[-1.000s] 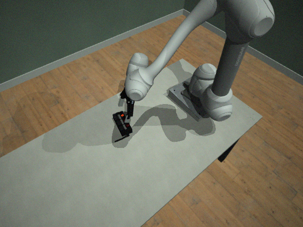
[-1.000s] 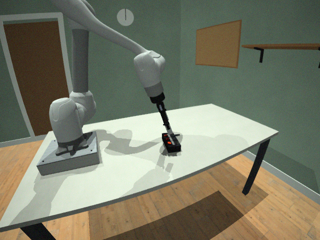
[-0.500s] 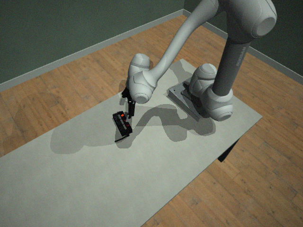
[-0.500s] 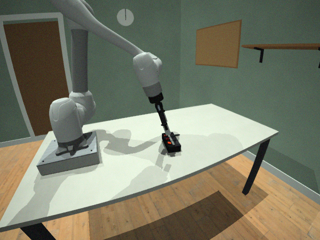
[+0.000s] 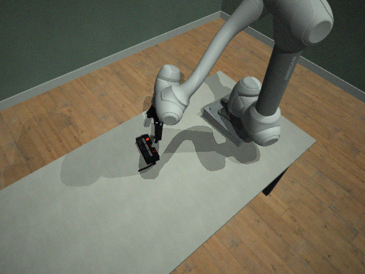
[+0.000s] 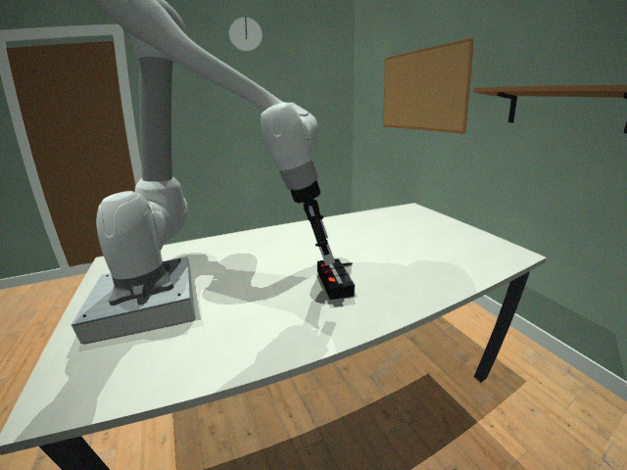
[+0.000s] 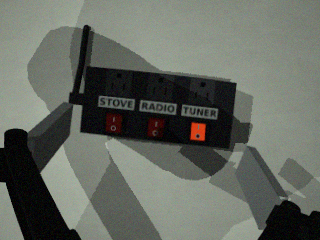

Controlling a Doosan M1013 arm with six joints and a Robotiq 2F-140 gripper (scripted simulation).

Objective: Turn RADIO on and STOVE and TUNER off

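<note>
The black power strip (image 5: 147, 148) lies flat on the grey table, label side up, and also shows in the exterior view (image 6: 335, 279). In the wrist view (image 7: 159, 107) its labels read STOVE, RADIO, TUNER from left to right. The STOVE switch (image 7: 114, 123) and the RADIO switch (image 7: 155, 127) look dark red. The TUNER switch (image 7: 198, 131) glows bright orange. My gripper (image 5: 152, 129) (image 6: 326, 253) is open and empty. It hangs just above the strip's far end, with its fingers spread on either side in the wrist view (image 7: 152, 180).
A short black cord (image 7: 82, 60) sticks out of the strip's STOVE end. The arm's base plate (image 6: 136, 298) stands at one end of the table. The table's front edge (image 6: 405, 328) is close to the strip.
</note>
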